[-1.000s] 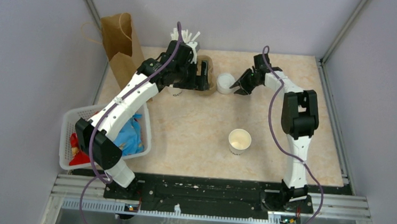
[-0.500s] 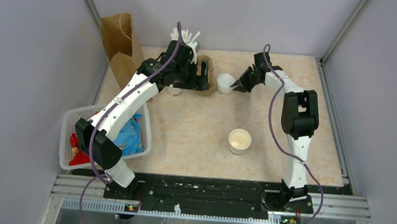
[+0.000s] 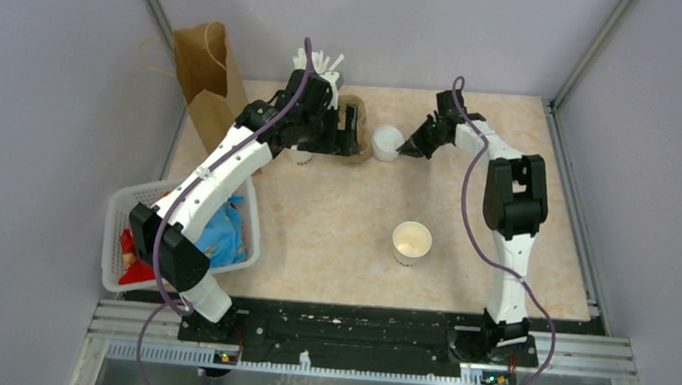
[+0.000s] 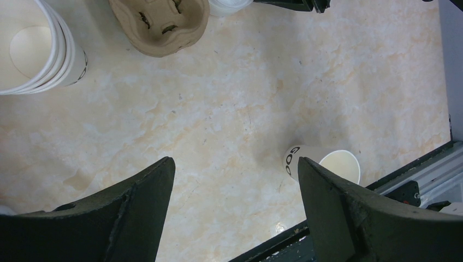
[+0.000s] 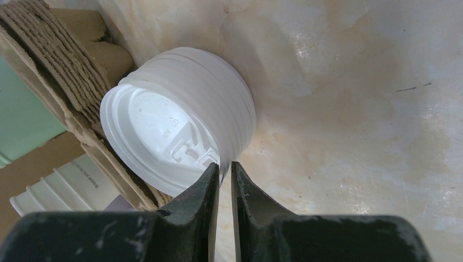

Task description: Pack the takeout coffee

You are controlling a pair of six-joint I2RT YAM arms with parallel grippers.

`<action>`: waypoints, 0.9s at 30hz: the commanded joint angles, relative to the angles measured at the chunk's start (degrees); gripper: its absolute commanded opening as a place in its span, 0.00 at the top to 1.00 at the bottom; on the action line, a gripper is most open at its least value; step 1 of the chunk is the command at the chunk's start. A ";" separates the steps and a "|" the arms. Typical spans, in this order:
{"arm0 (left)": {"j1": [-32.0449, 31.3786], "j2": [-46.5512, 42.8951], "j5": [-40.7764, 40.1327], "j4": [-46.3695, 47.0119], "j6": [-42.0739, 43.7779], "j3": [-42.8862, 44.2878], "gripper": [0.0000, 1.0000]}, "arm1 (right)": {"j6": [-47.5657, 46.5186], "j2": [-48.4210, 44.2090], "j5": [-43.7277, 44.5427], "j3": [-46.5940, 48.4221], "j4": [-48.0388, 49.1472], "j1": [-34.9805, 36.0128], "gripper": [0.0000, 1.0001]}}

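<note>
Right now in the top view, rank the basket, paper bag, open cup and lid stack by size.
1. white basket
2. brown paper bag
3. open cup
4. lid stack, only slightly smaller; that pair is close.

White ribbed lids (image 5: 180,131), brown pulp tray (image 4: 158,24), cream-peach marbled table (image 3: 336,210), cream cup (image 4: 327,161) lettered black.
</note>
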 commanded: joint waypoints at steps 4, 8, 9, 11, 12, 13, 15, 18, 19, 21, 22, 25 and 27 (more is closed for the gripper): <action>0.15 -2.29 0.94 0.55 0.79 -0.42 0.11 | 0.39 -1.44 -0.34 2.68 0.15 0.38 0.83; 0.23 -2.51 0.91 0.58 0.87 -0.35 0.11 | 0.34 -1.85 -0.26 2.70 0.22 0.47 0.84; 0.18 -2.49 0.96 0.55 0.87 -0.33 0.11 | 0.37 -1.90 -0.26 2.70 0.22 0.48 0.85; 0.19 -2.53 0.98 0.56 0.96 -0.32 0.11 | 0.43 -1.96 -0.36 2.70 0.23 0.48 0.85; 0.19 -2.57 0.96 0.55 1.01 -0.33 0.11 | 0.43 -2.04 -0.43 2.70 0.23 0.53 0.85; 0.22 -2.59 0.83 0.55 1.04 -0.37 0.11 | 0.45 -2.17 -0.35 2.68 0.24 0.55 0.85; 0.16 -2.75 0.77 0.55 1.05 -0.39 0.11 | 0.52 -2.27 -0.34 2.62 0.23 0.58 0.85; 0.22 -2.91 0.81 0.54 1.14 -0.62 0.11 | 0.63 -2.41 -0.47 2.70 0.44 0.65 0.87; 0.16 -3.00 0.75 0.58 1.14 -0.74 0.11 | 0.74 -2.37 -0.58 2.70 0.47 0.72 0.88; 0.22 -3.13 0.73 0.56 1.18 -0.92 0.11 | 0.70 -2.45 -0.52 2.68 0.48 0.75 0.89; 0.21 -3.18 0.69 0.61 1.14 -1.01 0.11 | 0.70 -2.58 -0.52 2.70 0.49 0.82 0.88; 0.24 -3.49 0.65 0.71 1.14 -1.27 0.11 | 0.67 -2.86 -0.52 2.58 0.36 0.83 0.85; 0.25 -3.58 0.72 0.72 1.19 -1.38 0.11 | 0.71 -3.07 -0.43 2.53 0.31 0.88 0.85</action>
